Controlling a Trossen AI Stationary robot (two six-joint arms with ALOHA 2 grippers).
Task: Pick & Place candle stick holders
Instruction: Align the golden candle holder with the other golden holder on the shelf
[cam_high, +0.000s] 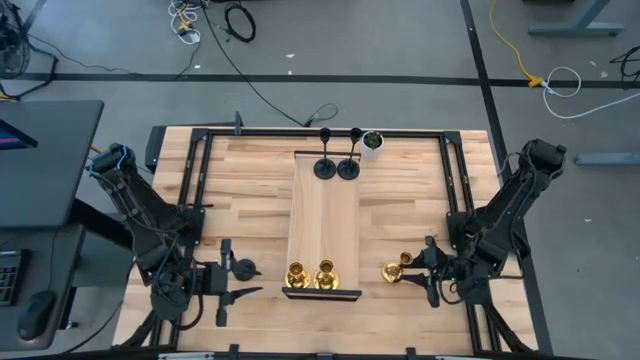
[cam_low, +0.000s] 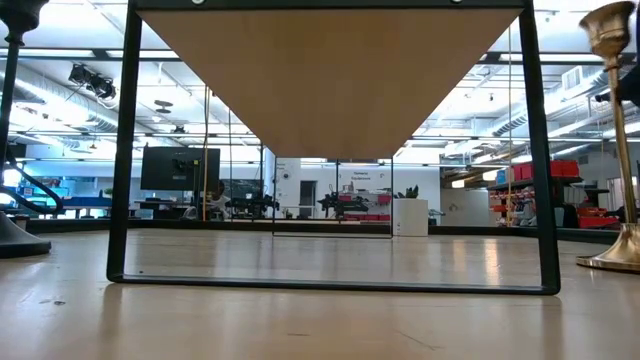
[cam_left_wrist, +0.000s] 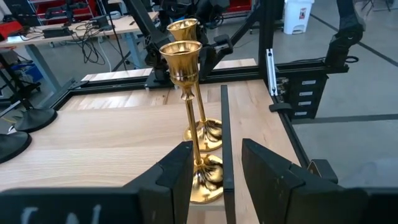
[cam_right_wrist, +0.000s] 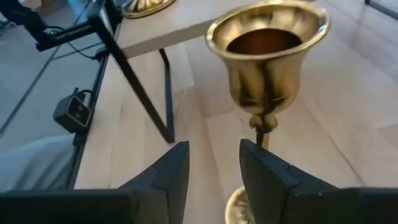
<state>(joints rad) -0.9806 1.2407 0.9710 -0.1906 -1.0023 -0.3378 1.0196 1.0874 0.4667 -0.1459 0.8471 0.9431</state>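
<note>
Two brass-gold holders (cam_high: 311, 273) stand on their bases at the near end of a raised wooden board (cam_high: 322, 215); they also show in the left wrist view (cam_left_wrist: 186, 68). Two black holders (cam_high: 336, 166) stand at the board's far end. A third gold holder (cam_high: 394, 270) stands on the table to the right of the board. My right gripper (cam_right_wrist: 211, 168) is open just to the right of this holder, and the holder's cup (cam_right_wrist: 267, 56) and base (cam_right_wrist: 235, 208) show close before the fingers. A third black holder (cam_high: 243, 267) stands on the table beside my open, empty left gripper (cam_high: 248, 281).
A small white pot with a green plant (cam_high: 372, 142) stands at the far edge by the black holders. The board rests on a black metal frame (cam_low: 122, 150) with open space beneath it. Black rails (cam_high: 455, 180) run along the table's sides.
</note>
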